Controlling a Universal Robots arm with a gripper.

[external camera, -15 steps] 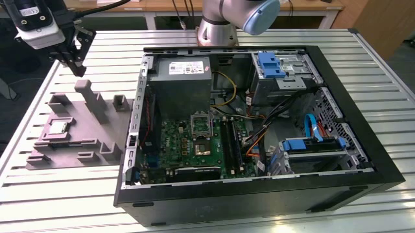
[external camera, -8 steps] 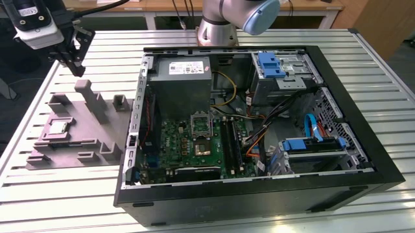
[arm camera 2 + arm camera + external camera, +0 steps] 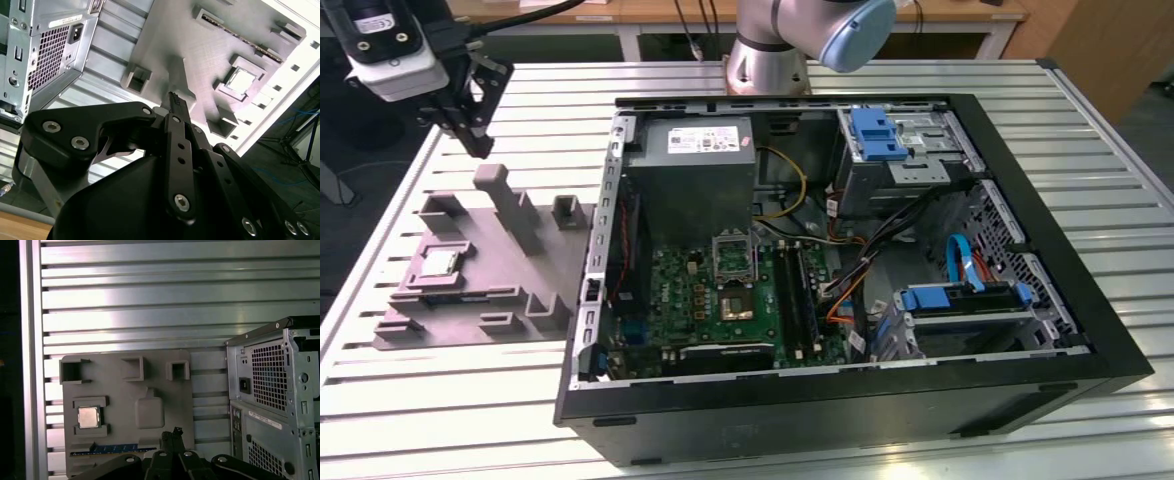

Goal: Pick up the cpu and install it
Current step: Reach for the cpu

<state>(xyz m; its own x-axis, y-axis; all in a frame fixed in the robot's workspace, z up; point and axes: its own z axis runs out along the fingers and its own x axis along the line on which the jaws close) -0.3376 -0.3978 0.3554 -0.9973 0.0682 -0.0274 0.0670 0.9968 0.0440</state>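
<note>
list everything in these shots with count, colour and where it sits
cpu: 1, silvery, in a recess of the tray
tray: 1, grey, on the table at the exterior view's left
computer case: 1, black, side open, beside the tray at the exterior view's right
motherboard: 1, green, inside the case
power supply: 1, grey, inside the case next to the motherboard
drive brackets: 2, blue, inside the case
table: 1, silver, slatted, under everything
arm: 1, grey with blue cap, behind the case
claw: 1, black, shut and empty, above the tray
</note>
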